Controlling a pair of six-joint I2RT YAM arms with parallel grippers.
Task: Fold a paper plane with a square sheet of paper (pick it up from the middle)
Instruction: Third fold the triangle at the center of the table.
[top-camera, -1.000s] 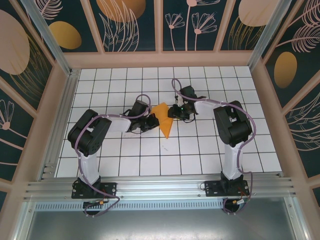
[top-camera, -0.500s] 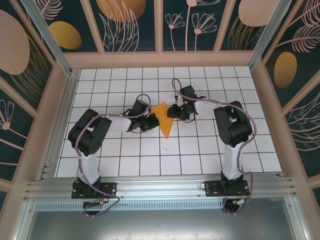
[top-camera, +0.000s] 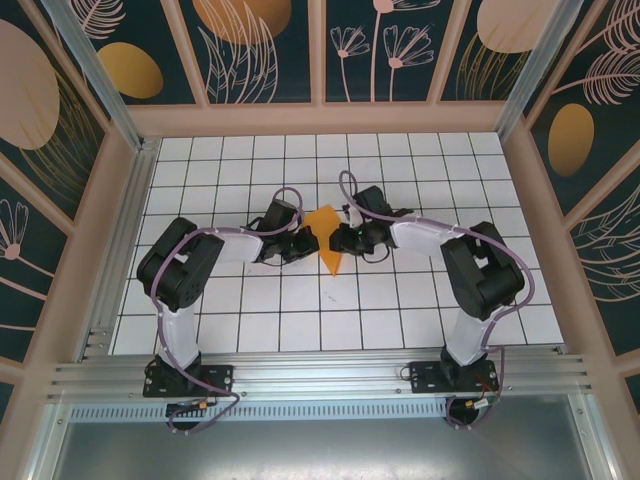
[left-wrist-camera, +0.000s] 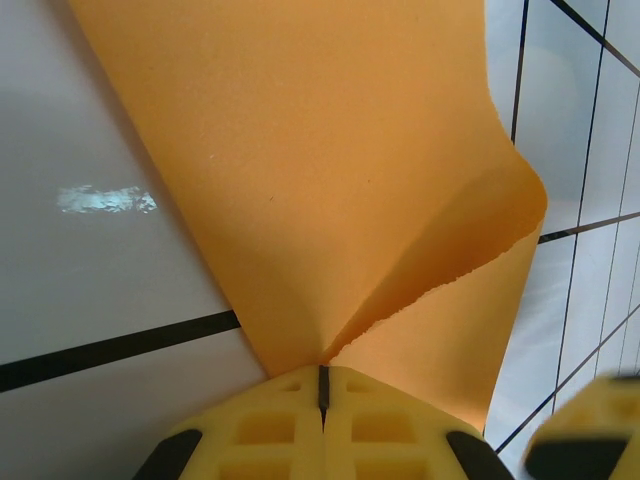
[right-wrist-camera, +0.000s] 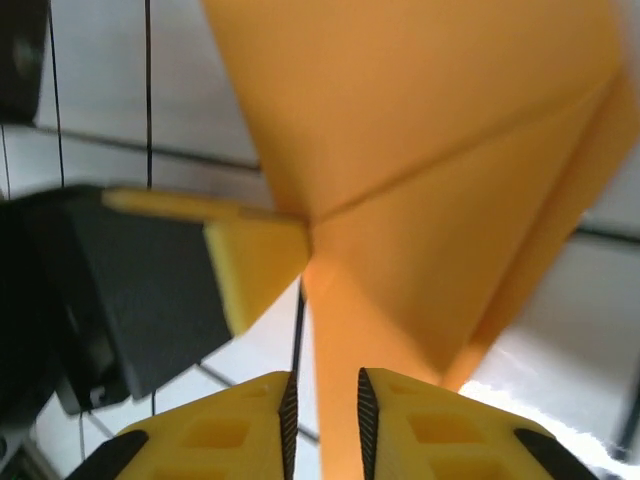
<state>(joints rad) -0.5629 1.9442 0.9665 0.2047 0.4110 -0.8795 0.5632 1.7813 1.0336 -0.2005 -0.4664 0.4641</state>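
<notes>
The orange paper (top-camera: 326, 240), folded into a pointed dart-like shape with its tip toward the near side, lies at the table's middle between both grippers. My left gripper (top-camera: 309, 241) is shut on its left edge; in the left wrist view the yellow pads (left-wrist-camera: 322, 372) meet where the paper (left-wrist-camera: 330, 150) creases, and a flap lifts to the right. My right gripper (top-camera: 341, 240) is at the paper's right side. Its pads (right-wrist-camera: 323, 400) stand a narrow gap apart, with a strip of the paper (right-wrist-camera: 430, 150) running into that gap. The left gripper's yellow finger (right-wrist-camera: 255, 270) touches the fold.
The white grid-tiled table (top-camera: 400, 300) is ringed by low wooden walls (top-camera: 320, 118) with dark patterned panels. An aluminium rail (top-camera: 320, 375) with both arm bases runs along the near edge. Both arms reach inward and almost meet at the middle.
My right gripper has moved left and closer onto the paper's right side, and its jaws have narrowed. The left gripper has stayed shut on the paper.
</notes>
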